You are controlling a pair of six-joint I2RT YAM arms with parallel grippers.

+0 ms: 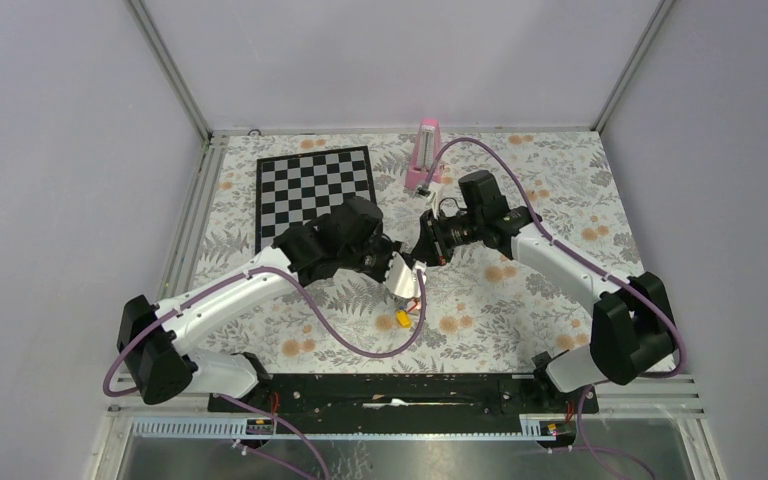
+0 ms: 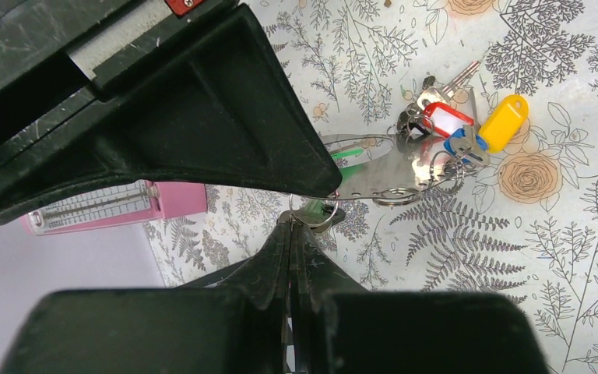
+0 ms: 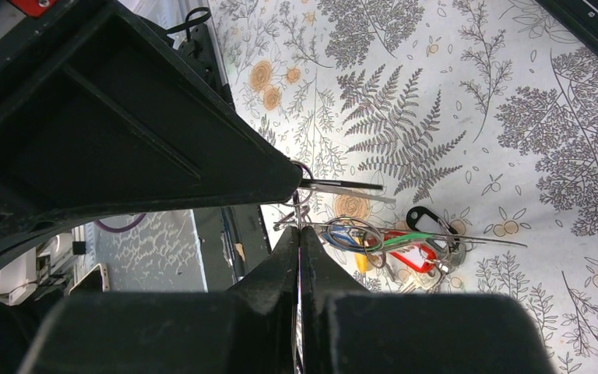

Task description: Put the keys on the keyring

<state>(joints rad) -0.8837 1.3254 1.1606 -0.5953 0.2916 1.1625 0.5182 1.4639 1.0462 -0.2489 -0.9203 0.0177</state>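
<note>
Both grippers meet tip to tip above the table's middle. My left gripper [image 2: 292, 224] is shut on the small split ring [image 2: 317, 214] of a key with a bit of green showing. My right gripper [image 3: 300, 230] is shut on the thin silver keyring [image 3: 475, 239], which stretches away from its tips. Several keys hang bunched on or beside that keyring: tags in red [image 3: 413, 257], green [image 3: 405, 241], blue [image 3: 342, 234], yellow [image 3: 362, 262] and black [image 3: 424, 220]. From the left wrist, the red [image 2: 448, 121], yellow [image 2: 504, 123] and blue [image 2: 459, 144] tags show at the far end of the keyring [image 2: 362, 192].
A chessboard [image 1: 315, 192] lies at the back left. A pink metronome [image 1: 423, 155] stands at the back centre, just behind the right gripper [image 1: 426, 250]. The floral tablecloth [image 1: 520, 320] covers the table, and a purple cable [image 1: 360, 345] loops under the left arm.
</note>
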